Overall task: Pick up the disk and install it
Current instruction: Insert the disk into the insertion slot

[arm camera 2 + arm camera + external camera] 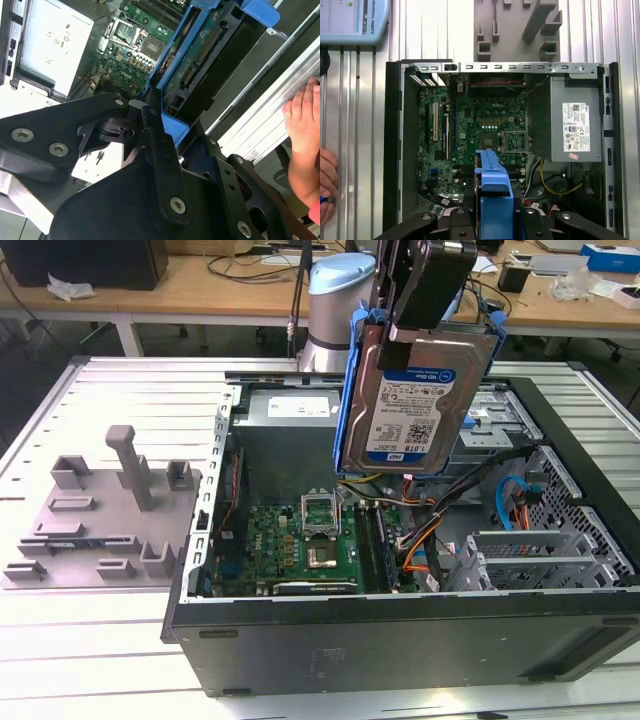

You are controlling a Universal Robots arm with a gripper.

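Disk held over the open chassis, from my wrist outward. My gripper (425, 325) is clamped on the disk (425, 405). In the second wrist view one black finger (159, 145) presses against the blue carrier rail (167, 75). The disk hangs upright from its upper end, label face toward the exterior camera, above the computer case (400, 640) and touching nothing below.

I judge the disk dense and stiff, heavy for its size, so held by one end it will tend to swing. Its metal faces look smooth and likely slippery. The green circuit board (200, 65) and its connector, exposed on the underside, are the fragile parts, and the whole unit will tolerate shock poorly. The plastic rails probably flex slightly. The best hold is across the rails and edges, never on the board or the label.

Beneath lie the motherboard (470, 130) and the power supply (575, 125). Beyond the case stands the grey fixture (110, 510) on the slatted metal table (90, 640). A person's hand (305, 125) rests at the table edge.
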